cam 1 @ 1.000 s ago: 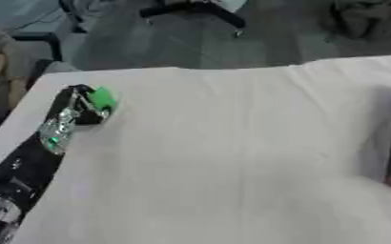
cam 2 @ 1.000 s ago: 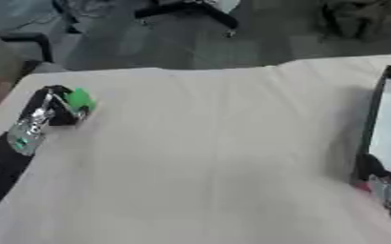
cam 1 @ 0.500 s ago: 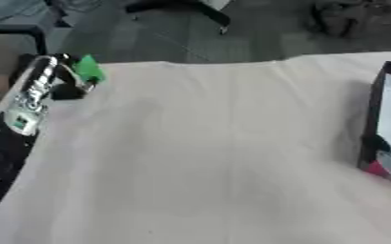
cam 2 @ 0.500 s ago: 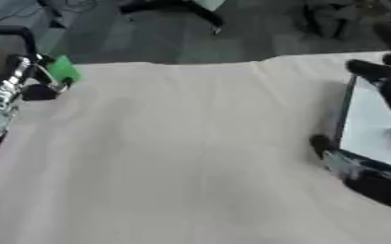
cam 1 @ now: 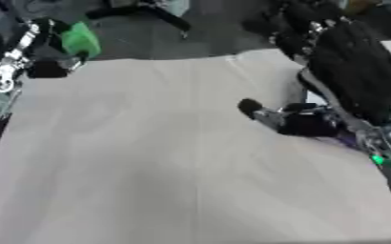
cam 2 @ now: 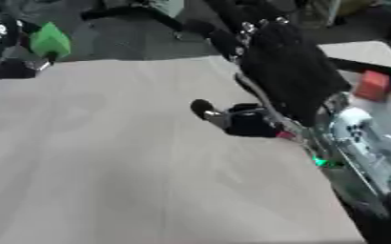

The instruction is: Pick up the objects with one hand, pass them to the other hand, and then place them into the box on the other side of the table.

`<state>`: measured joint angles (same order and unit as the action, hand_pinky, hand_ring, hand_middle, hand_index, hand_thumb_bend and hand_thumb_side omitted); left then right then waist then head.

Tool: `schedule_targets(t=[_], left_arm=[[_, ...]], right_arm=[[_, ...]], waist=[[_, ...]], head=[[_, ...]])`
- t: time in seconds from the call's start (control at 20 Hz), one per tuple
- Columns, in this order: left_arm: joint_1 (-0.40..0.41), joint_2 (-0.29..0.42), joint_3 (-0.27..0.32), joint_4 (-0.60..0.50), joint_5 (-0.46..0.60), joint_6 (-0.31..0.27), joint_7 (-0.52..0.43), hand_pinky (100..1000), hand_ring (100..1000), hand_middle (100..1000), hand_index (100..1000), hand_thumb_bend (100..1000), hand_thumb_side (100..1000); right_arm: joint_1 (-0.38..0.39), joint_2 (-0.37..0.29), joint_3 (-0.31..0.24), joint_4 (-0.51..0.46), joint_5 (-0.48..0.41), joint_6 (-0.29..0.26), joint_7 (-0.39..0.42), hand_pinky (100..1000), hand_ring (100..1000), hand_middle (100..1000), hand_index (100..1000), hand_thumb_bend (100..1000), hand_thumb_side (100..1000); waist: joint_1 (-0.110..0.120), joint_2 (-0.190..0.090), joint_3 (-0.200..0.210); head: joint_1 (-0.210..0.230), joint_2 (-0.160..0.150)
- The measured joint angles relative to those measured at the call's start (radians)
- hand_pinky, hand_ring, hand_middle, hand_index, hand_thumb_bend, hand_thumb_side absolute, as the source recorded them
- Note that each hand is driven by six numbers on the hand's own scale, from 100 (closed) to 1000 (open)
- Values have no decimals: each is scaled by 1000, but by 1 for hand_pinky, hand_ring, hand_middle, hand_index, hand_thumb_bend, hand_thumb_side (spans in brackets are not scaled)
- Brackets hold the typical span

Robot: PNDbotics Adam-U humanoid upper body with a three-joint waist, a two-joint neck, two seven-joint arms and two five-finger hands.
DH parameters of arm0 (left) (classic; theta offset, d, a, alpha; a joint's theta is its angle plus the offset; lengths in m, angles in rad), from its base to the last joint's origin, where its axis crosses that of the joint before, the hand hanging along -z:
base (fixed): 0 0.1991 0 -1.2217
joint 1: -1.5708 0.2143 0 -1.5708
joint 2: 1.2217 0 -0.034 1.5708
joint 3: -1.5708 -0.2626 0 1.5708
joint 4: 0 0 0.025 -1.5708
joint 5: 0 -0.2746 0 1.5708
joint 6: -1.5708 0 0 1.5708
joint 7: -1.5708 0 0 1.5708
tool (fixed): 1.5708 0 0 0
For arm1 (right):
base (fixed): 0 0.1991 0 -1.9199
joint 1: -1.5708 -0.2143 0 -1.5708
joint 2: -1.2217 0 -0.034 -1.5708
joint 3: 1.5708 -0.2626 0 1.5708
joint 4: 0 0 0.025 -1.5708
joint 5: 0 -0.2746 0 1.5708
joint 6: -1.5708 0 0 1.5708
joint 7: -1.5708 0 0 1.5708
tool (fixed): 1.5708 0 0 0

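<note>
At the upper left of the frame, the robot's left hand (cam 1: 45,52) grips a green block (cam 1: 80,40), fingers curled around it above the far edge of the white table (cam 1: 165,157). The right hand (cam 2: 270,71) reaches in from the right, palm spread and fingers outstretched, holding nothing. A red block (cam 2: 371,86) lies in the box (cam 2: 374,71) at the right edge.

A pale cloth covers the bench (cam 1: 165,171); at its right edge sits a black box (cam 2: 381,97) holding a red block (cam 2: 371,86).
</note>
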<state>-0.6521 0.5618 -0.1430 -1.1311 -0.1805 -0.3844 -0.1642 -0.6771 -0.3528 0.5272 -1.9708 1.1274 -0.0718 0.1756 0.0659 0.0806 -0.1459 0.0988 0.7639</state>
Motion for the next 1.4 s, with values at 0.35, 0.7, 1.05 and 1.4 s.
schedule_targets(t=[0.35, 0.7, 1.05, 1.4], left_arm=[[33, -16, -191, -193, 77, -59, -119, 587, 466, 458, 565, 110, 198], [23, -22, -249, -348, 198, 47, -243, 588, 465, 458, 565, 104, 199], [-16, -40, -241, -416, 325, 173, -370, 588, 464, 456, 562, 100, 205], [-39, -52, -216, -458, 415, 294, -492, 588, 463, 455, 561, 100, 208]], right_arm=[[-6, 24, 19, 1, -15, -9, 98, 882, 847, 1000, 922, 589, 288], [-9, 40, 51, 68, -11, -21, 118, 879, 847, 1000, 929, 614, 267], [-9, 59, 68, 134, 8, -29, 82, 878, 847, 1000, 925, 601, 252], [-9, 68, 71, 147, 25, -30, 34, 870, 846, 1000, 905, 561, 255]], waist=[[3, -1, 35], [7, 0, 71], [4, 2, 90], [1, 5, 96]], head=[[-39, 0], [-45, 1], [-52, 4], [-60, 5]])
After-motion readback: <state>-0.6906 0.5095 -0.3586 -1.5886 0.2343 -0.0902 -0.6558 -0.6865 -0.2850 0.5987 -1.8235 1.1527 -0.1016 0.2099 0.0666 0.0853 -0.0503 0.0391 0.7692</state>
